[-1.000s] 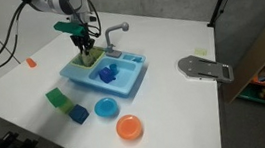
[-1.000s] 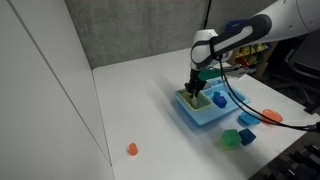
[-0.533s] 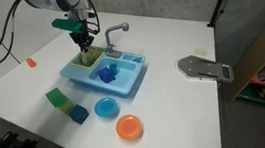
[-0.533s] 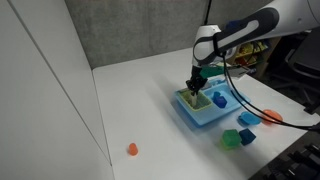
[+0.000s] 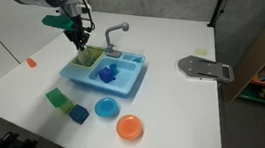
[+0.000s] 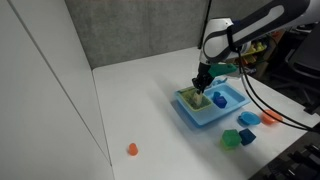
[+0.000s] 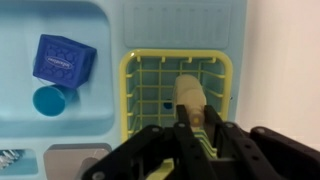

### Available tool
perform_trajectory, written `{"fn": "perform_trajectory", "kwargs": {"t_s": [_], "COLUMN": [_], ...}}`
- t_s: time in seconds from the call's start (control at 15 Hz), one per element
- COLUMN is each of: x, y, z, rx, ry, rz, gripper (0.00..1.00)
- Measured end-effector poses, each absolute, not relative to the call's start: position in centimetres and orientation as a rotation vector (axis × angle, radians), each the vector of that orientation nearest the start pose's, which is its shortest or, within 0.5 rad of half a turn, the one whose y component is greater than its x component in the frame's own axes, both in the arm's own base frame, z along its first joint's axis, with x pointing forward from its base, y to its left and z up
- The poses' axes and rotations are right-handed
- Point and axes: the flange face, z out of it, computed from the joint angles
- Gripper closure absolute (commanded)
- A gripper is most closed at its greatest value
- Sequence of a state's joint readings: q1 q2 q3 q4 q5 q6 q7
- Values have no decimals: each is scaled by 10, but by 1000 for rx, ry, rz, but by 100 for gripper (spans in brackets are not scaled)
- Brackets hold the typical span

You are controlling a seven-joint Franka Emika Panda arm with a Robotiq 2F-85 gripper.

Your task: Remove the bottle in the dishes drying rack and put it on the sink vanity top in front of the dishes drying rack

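Note:
The light-green dishes drying rack (image 7: 127, 92) sits in the light-blue sink vanity top (image 7: 170, 25), at the end away from the basin. My gripper (image 7: 197, 118) is shut on a small beige bottle (image 7: 190, 92), which it holds upright over the rack's grid. In both exterior views the gripper (image 5: 80, 43) (image 6: 202, 82) points straight down just above the rack (image 5: 89, 58) (image 6: 196, 100). The bottle's lower end is still below the rim.
A grey faucet (image 5: 118, 30) stands behind the basin, which holds a blue cube (image 7: 62, 60) and a blue cup (image 7: 47, 100). On the white table lie a green block (image 5: 57, 97), a blue block (image 5: 78, 114), a blue bowl (image 5: 105, 108), an orange plate (image 5: 130, 128) and a grey metal piece (image 5: 204, 67).
The gripper has risen straight up from inside the rack with the bottle held in its fingers. Nothing else has moved.

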State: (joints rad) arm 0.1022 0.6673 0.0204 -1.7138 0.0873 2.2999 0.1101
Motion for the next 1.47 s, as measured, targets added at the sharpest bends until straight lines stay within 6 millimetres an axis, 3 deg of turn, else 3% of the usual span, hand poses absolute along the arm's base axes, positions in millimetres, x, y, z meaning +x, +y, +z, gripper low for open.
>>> {"fn": "perform_trajectory", "kwargs": {"t_s": [0.47,0.73,1.07,1.47], "x": [616,590,566,559], "y": [54,48,46,44], "z": [234,249,241,231], "rx": [-3087,-3093,-3096,-3107], "ry": [147,157,160,149], "rz": [64,74,115,91], "gripper": [93,93,93,93]}}
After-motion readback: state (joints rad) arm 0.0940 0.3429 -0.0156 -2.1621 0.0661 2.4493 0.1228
